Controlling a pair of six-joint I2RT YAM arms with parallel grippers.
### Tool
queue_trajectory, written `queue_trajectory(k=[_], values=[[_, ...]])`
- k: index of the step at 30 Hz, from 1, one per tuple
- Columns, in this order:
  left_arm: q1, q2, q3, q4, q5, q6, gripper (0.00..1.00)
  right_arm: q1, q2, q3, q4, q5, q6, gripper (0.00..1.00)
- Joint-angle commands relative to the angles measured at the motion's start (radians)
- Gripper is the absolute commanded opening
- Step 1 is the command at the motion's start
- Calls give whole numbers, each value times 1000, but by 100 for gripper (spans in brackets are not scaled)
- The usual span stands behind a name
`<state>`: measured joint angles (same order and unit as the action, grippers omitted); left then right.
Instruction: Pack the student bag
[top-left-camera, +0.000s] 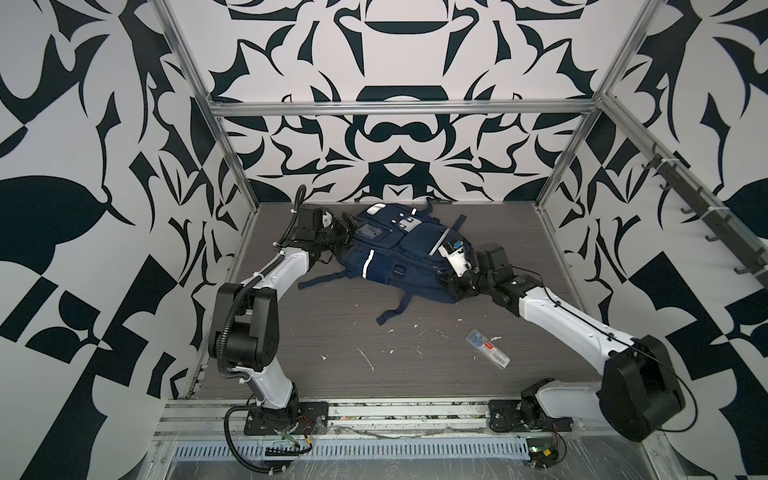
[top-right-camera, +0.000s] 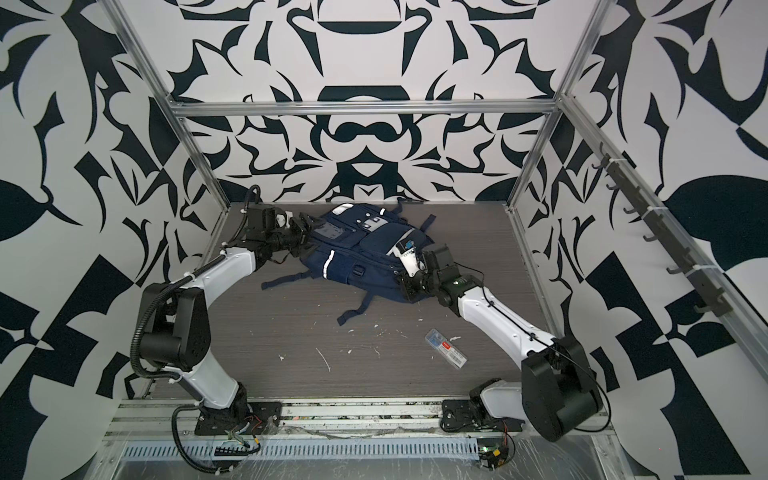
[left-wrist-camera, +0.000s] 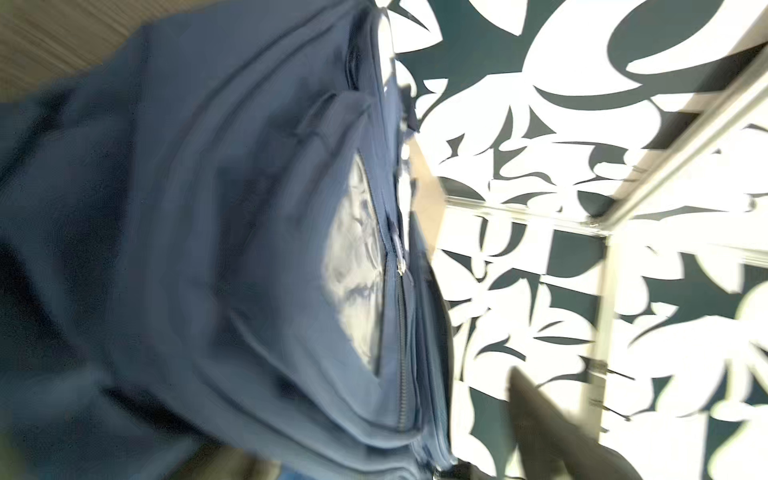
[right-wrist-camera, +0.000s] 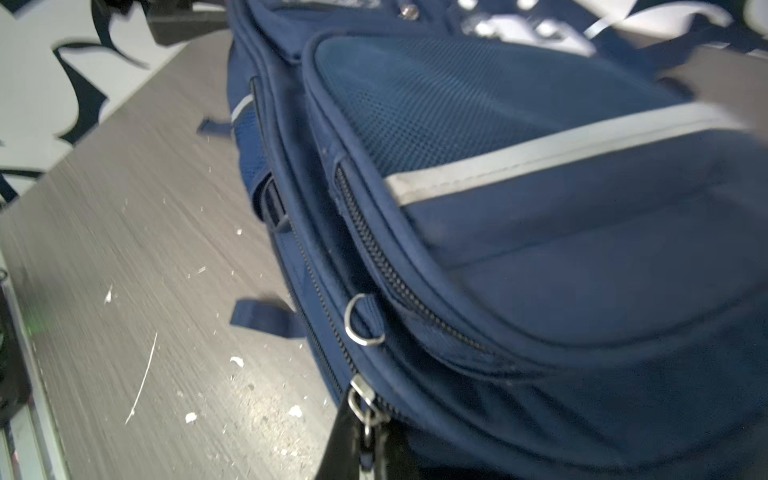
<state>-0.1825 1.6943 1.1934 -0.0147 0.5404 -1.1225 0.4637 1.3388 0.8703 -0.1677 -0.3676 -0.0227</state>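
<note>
My right hand (right-wrist-camera: 368, 440) pinches the metal zipper pull (right-wrist-camera: 360, 395) on the navy-blue fabric student bag (top-left-camera: 395, 253). My left hand (top-left-camera: 348, 233) is spread wide, holding nothing, so tugging may drag the unanchored bag or slip off the pull.

Twin arms, white shells over black joints.
The left arm (top-left-camera: 286, 262) wears a ribbed black conduit (top-left-camera: 226, 328) held on by white zip ties. The right arm (top-left-camera: 561, 320) has only a thin black cable (top-left-camera: 590, 322) along its screw-dotted shell. Rounded black motor housings (top-left-camera: 640, 390) form the elbows, and black base plates (top-left-camera: 316, 411) sit underneath, near thin red wires (top-left-camera: 555, 436). The left gripper (top-left-camera: 348, 236) and right gripper (top-left-camera: 452, 289) are black.
</note>
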Motion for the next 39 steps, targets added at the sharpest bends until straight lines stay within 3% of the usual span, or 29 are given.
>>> queue_trajectory(k=[1,6,8,11,16,21,26,35,39], values=[[15,-43,39,-204,-34,193,99,39,29,100,47,11,23,0],[18,-97,160,-544,-69,488,100,68,112,191,62,-16,63,0],[17,-161,87,-550,-61,507,96,80,138,228,66,-30,76,0],[20,-258,-49,-508,-62,524,99,99,160,262,57,-33,78,0],[16,-310,-67,-640,-70,600,99,120,178,276,53,-36,82,0],[-77,-391,-192,-450,25,373,99,143,180,267,68,-56,87,0],[-192,-373,-318,-100,-16,78,99,172,186,268,80,-63,89,0],[-231,-203,-310,182,-31,-79,89,229,194,278,57,-34,90,0],[-233,-168,-311,205,-29,-107,78,236,179,263,65,-21,104,0]])
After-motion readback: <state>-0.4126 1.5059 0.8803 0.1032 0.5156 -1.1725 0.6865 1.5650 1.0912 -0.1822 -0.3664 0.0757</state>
